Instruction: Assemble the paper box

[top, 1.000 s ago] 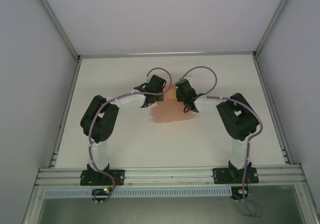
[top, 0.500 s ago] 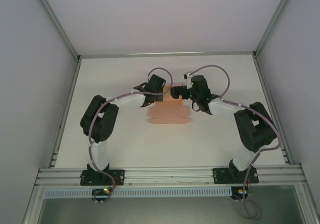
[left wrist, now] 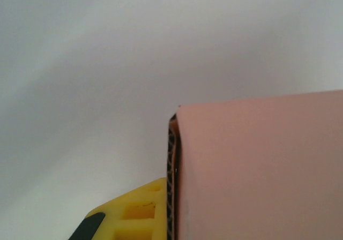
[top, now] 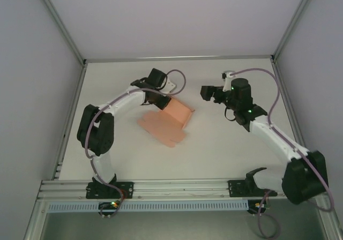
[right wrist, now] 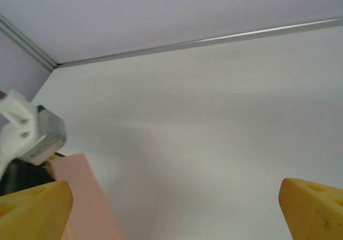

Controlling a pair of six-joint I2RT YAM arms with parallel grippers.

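The paper box [top: 163, 126] is a salmon-pink die-cut sheet held just above mid-table, turned at an angle, with one panel [top: 179, 113] folded upward. My left gripper [top: 161, 102] is shut on the far edge of that card. In the left wrist view a yellow finger [left wrist: 140, 214] presses against the pink card [left wrist: 257, 165], which hides the other finger. My right gripper [top: 209, 94] hovers to the right of the box, apart from it. Its yellow fingertips [right wrist: 33, 210] stand wide open with nothing between them, and the pink card [right wrist: 81, 200] shows at the lower left.
The white table [top: 225, 149] is walled by metal rails at the back [top: 177, 58] and sides. The left wrist's white housing [right wrist: 25, 132] sits well apart from the right gripper's left finger. Both arm bases are bolted to the near rail [top: 182, 186].
My right gripper has opened, let go of the card and swung away to the right. The left arm has turned the sheet to an angle, keeping its grip, and one panel now stands up.
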